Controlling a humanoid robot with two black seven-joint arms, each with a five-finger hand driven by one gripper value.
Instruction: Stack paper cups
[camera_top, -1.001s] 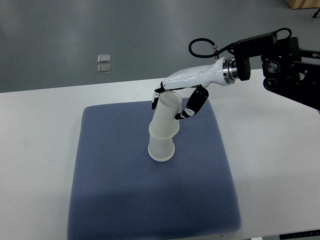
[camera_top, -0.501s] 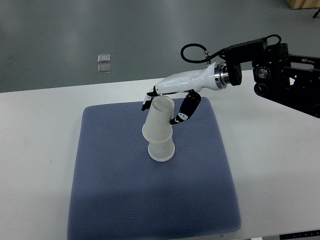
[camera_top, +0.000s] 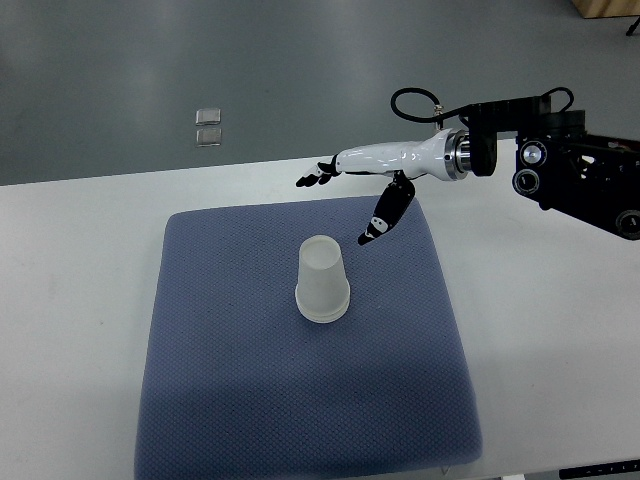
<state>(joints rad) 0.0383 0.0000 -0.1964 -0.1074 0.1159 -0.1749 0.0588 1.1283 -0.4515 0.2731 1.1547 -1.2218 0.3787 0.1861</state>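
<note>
Upside-down white paper cups (camera_top: 323, 279) stand nested as one stack near the middle of the blue mat (camera_top: 250, 400). My right hand (camera_top: 345, 205) hovers above and behind the stack, to its upper right. Its fingers (camera_top: 312, 179) are spread flat and the thumb (camera_top: 382, 221) points down; it holds nothing and is clear of the cups. The white forearm (camera_top: 400, 158) reaches in from the black arm (camera_top: 570, 170) at the right edge. No left arm shows.
The mat lies on a white table (camera_top: 80, 300). Beyond the table's far edge, two small clear squares (camera_top: 208, 125) sit on the grey floor. A wooden corner (camera_top: 605, 8) shows at the top right.
The hand let go of the upper cup, which dropped from its tilted perch fully down over the lower cup. The hand then opened and moved a little to the right.
</note>
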